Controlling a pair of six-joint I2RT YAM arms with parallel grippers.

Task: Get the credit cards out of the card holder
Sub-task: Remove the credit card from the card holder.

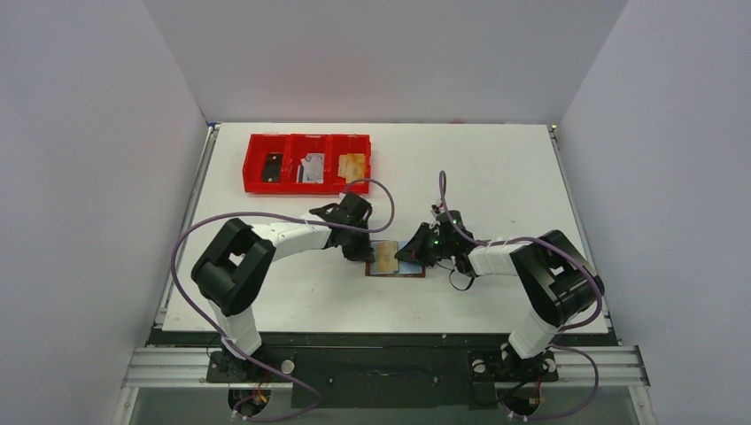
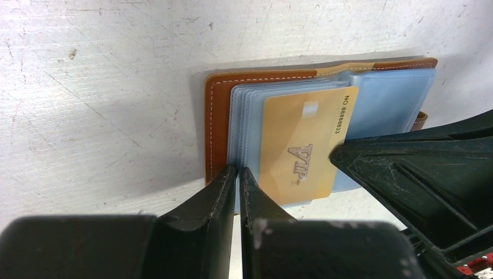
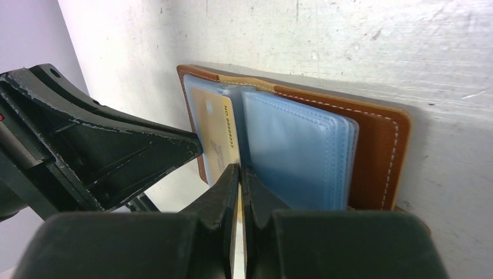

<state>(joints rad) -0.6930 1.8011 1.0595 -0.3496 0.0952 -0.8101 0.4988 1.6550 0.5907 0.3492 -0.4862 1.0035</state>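
Observation:
The brown leather card holder (image 1: 403,271) lies open on the white table between both arms, its grey-blue sleeves (image 3: 296,151) fanned out. A gold credit card (image 2: 296,145) marked VIP sticks partway out of a sleeve. My left gripper (image 2: 238,171) is shut on the edge of the blue sleeves next to the brown cover (image 2: 218,116). My right gripper (image 3: 239,168) is shut on the gold card's edge (image 3: 212,128), with a yellow strip showing between its fingers. From above, the left gripper (image 1: 359,248) and right gripper (image 1: 412,252) meet over the holder from either side.
A red three-compartment tray (image 1: 305,187) stands at the back left of the table, with a dark item, a silver card and a tan card in its compartments. Grey walls close in the table on three sides.

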